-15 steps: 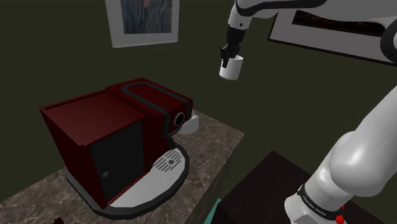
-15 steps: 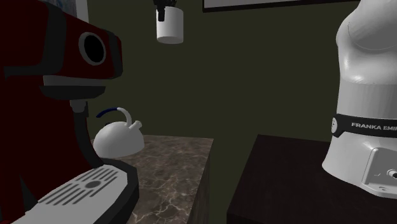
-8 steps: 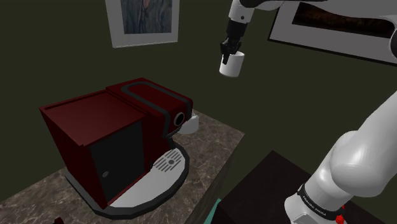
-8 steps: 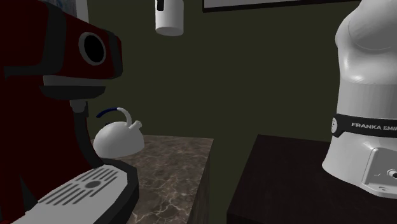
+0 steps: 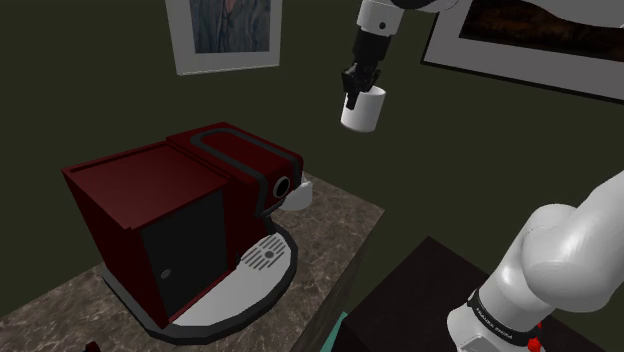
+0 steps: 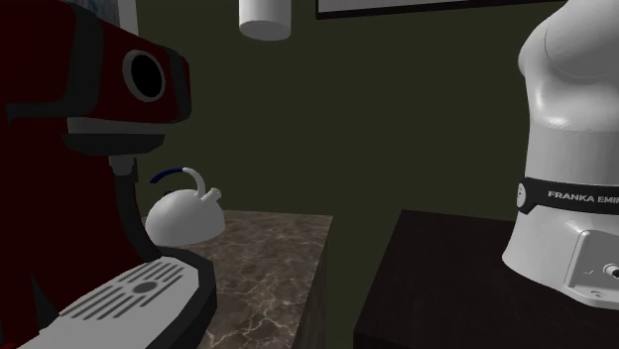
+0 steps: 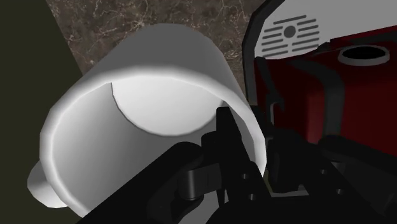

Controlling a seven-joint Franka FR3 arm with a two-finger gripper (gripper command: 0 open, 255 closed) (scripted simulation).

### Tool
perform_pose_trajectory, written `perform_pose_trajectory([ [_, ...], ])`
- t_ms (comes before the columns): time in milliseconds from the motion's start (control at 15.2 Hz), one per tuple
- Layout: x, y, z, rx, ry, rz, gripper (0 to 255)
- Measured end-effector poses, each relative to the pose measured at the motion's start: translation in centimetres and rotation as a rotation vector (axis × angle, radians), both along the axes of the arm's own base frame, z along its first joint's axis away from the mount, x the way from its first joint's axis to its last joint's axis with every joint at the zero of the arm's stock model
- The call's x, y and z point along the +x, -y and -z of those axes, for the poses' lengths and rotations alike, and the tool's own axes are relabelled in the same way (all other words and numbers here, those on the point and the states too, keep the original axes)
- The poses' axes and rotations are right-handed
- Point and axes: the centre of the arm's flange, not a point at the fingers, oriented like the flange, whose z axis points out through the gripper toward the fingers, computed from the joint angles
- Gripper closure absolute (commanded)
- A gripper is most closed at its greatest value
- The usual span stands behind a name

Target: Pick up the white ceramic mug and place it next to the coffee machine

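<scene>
While dark red boxy coffee machine (image 5: 180,215) sits on brown marbled countertop (image 5: 335,225), plain white cylindrical mug (image 5: 361,110) hangs high in air, well apart from both. My black gripper (image 5: 352,97) clamped on mug wall, one finger inside. Pickup done; lowering, setting beside machine left.

1. The only lettering I can actually read is "FRANKA EMI", in white caps on the black band (image 6: 567,195) round the arm (image 6: 570,109) base, far right of the second exterior view. The picture's edge cuts it off there.
2. The shoulder view has that band (image 5: 497,312) too, with white print, but it's too tiny to read.
</scene>
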Motion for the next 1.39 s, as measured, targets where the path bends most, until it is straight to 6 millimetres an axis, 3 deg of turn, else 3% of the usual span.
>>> perform_pose_trajectory([
  [462, -5.1, -7.6, 0.1, 0.000, 0.000, 0.000, 255],
  [1386, -5.6, -8.6, 6.9, -0.001, -0.001, 0.002, 255],
])
